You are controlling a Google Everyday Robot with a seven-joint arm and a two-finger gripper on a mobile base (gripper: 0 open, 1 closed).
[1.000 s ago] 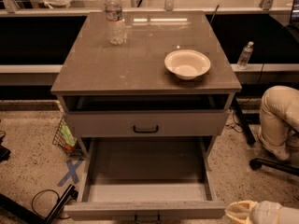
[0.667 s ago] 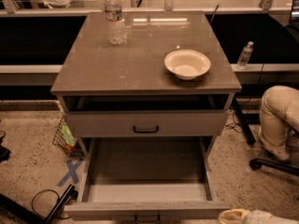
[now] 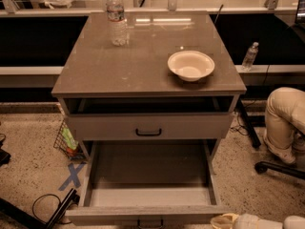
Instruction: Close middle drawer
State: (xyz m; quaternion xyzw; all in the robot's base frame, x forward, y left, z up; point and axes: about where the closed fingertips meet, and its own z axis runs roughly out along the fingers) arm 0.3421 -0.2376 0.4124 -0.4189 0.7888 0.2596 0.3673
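The middle drawer (image 3: 148, 214) is a grey wooden drawer pulled far out of the cabinet toward the camera. Its long box is empty, and its small black handle (image 3: 150, 222) sits at the bottom edge of the view. Above it is the top drawer (image 3: 148, 127), with a black handle and a dark gap under the cabinet top. My gripper (image 3: 228, 221) is a cream and white shape at the bottom right, just beside the right end of the middle drawer's front. Most of it is cut off by the frame edge.
On the cabinet top (image 3: 143, 66) stand a water bottle (image 3: 116, 18) at the back left and a white bowl (image 3: 190, 65) at the right. A seated person's leg (image 3: 285, 120) and chair base are at the right. A wire basket (image 3: 66, 142) and cables lie on the floor at the left.
My gripper has sunk lower toward the bottom edge of the view and shifted slightly left, nearer the drawer front's right end. The drawers have not moved.
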